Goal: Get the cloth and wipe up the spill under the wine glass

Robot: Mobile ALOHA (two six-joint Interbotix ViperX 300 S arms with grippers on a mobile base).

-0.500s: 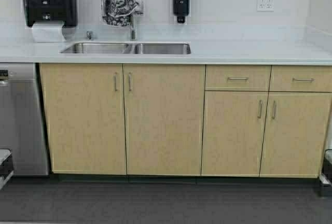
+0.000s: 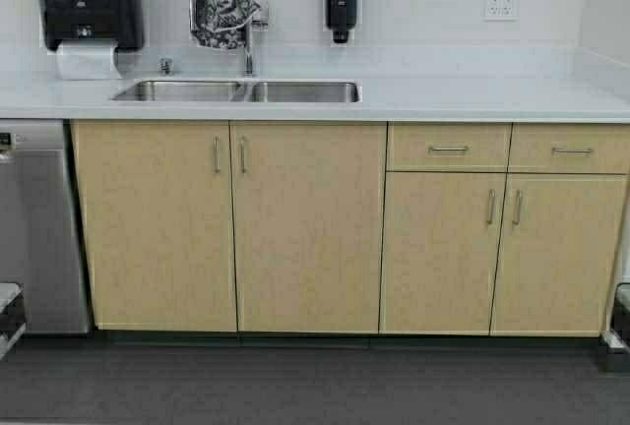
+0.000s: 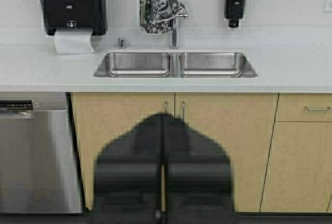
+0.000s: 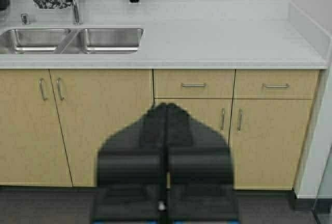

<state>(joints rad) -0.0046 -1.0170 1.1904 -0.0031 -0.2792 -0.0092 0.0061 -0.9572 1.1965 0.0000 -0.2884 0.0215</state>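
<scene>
Hanging over the tall chrome faucet at the counter's back edge, above the sink, the white cloth with dark leaf print [image 2: 222, 18] sits well away from both arms. Left gripper [image 3: 162, 130] and right gripper [image 4: 166, 123] are clenched, empty. No wine glass shows; tugging could snag the cloth on the faucet.

High view: set back from the counter, facing it square, looking slightly down; takes in worktop, whole cabinet run and floor strip, with the sink [image 2: 236, 91] left of centre

Left wrist view: nearer, aimed straight at the sink [image 3: 175, 64], left gripper [image 3: 162, 175] low in foreground, its fingers pressed together

Right wrist view: similar closeness, aimed right of the sink [image 4: 70, 39], toward drawers and bare worktop; right gripper [image 4: 166, 175] in foreground, fingers together

Shared by all three: sink, faucet [image 2: 247, 22] behind it, cabinet doors beneath
</scene>
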